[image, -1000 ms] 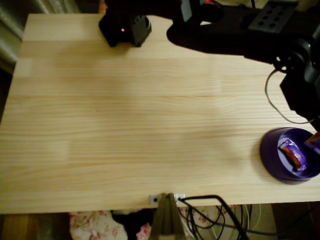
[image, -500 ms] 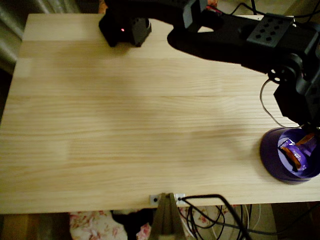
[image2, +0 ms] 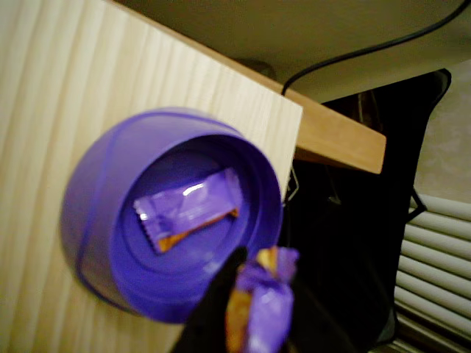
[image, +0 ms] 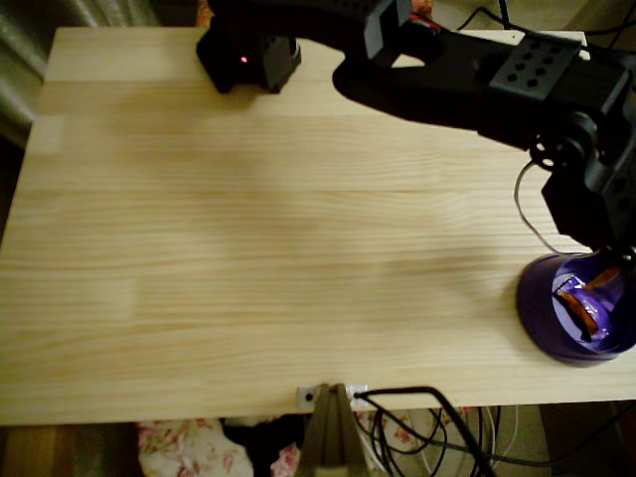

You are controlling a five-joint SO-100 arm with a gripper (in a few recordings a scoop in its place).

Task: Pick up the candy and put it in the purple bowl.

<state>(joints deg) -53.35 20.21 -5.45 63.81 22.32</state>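
Observation:
The purple bowl (image: 534,310) stands near the table's front right corner in the overhead view, and its wall (image2: 87,220) takes up the left middle of the wrist view. One candy (image2: 190,209) in a purple wrapper with orange edges lies flat on the bowl's floor (image: 579,310). My gripper (image2: 249,283) is shut on a second candy (image2: 266,305), a crumpled purple and orange wrapper. It hangs over the bowl's rim on the side nearest the table edge. From overhead, the gripper (image: 608,279) sits above the bowl's far right part.
The black arm stretches from its base (image: 248,55) at the back across to the right. The bowl is close to the table's corner (image2: 294,118). Cables (image: 437,407) hang below the front edge, beside a clamp (image: 330,397). The wood left of the bowl is bare.
The arm has come down slightly. The gripper with its candy has moved lower over the bowl. The candy in the bowl has stayed put.

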